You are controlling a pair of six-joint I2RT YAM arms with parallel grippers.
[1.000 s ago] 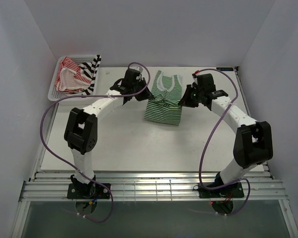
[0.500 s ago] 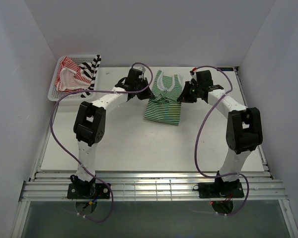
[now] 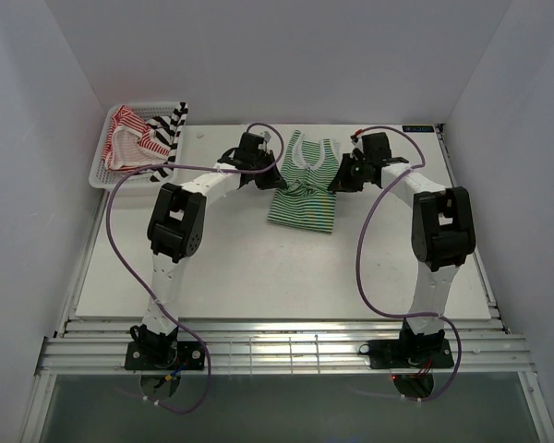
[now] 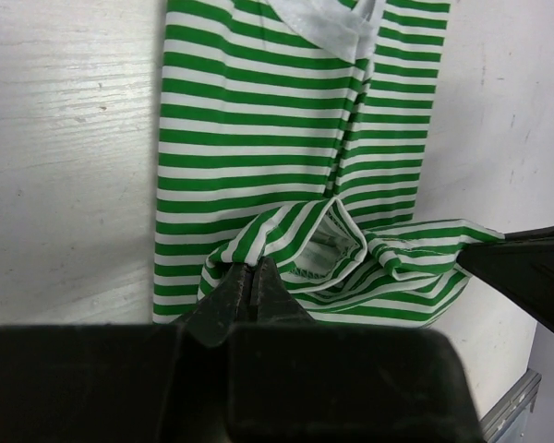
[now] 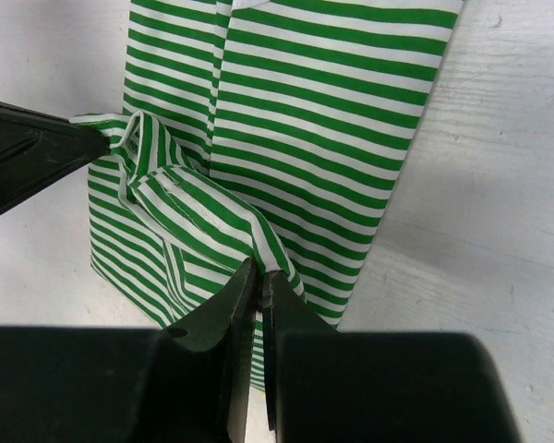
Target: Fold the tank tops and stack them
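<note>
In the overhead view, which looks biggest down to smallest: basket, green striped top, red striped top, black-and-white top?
1. The basket and green top look about alike; I won't rank them.
2. The red top.
3. The black-and-white top, partly hidden.

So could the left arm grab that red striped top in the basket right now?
Probably not yet: the left claw is pinched shut on the green top. Once it lets go, nothing seems to block its way to the red top.

white table [image 3: 258,268] carries a green-striped tank top [image 3: 305,201] and a mesh basket [image 3: 100,166].
</note>
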